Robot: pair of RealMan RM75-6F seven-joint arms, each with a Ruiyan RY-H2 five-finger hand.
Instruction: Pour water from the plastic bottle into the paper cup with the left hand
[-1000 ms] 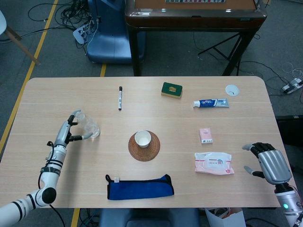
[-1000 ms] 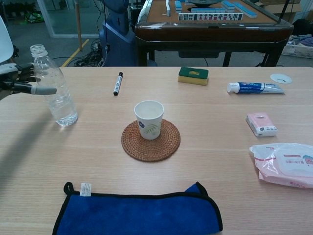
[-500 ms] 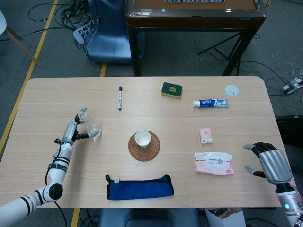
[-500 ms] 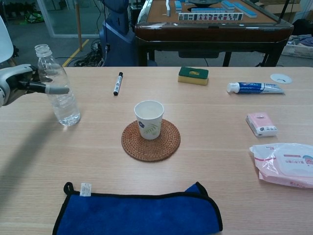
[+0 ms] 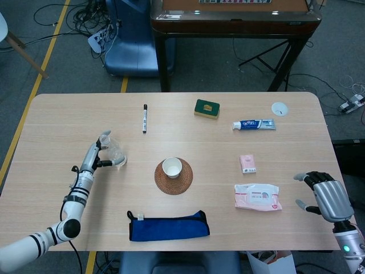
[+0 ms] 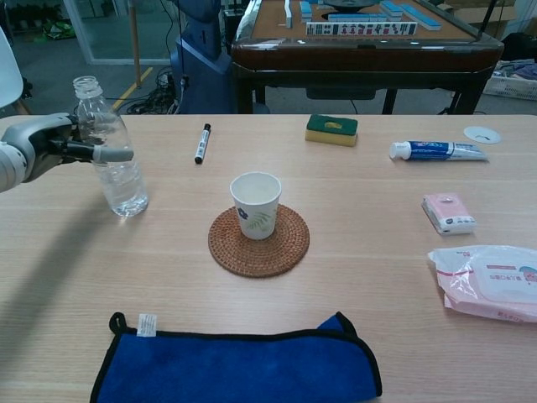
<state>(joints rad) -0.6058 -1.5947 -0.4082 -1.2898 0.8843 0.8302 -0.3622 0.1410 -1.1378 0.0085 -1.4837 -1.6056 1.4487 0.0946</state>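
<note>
Left robot hand (image 6: 46,147) grips the plastic bottle (image 6: 111,151) around its upper body, fingers wrapped on the far side and one finger laid across the front. Bottle is uncapped and upright or nearly so, with a little water in the bottom; from the chest view its base sits at or just above the wooden surface (image 6: 394,336), and I cannot tell whether it touches. It stands well to the left of the cup.

Black marker (image 6: 202,143) lies further back on the surface, beyond the bottle and cup.

Blue cloth (image 6: 239,359) lies flat along the near edge.

Paper cup (image 6: 255,204) stands upright at the centre of a round woven coaster (image 6: 258,242), open mouth up. No water visible in it from the head view.

Green sponge (image 6: 331,129) sits at the back, right of the marker. Toothpaste tube (image 6: 436,150) lies on its side further right, a small white disc (image 6: 482,134) beyond it. A small pink packet (image 6: 449,213) lies nearer, with a pack of wet wipes (image 6: 488,282) in front of it.

Right robot hand (image 5: 326,196) hovers at the right edge of the surface, fingers spread and holding nothing, just right of the wipes.
</note>
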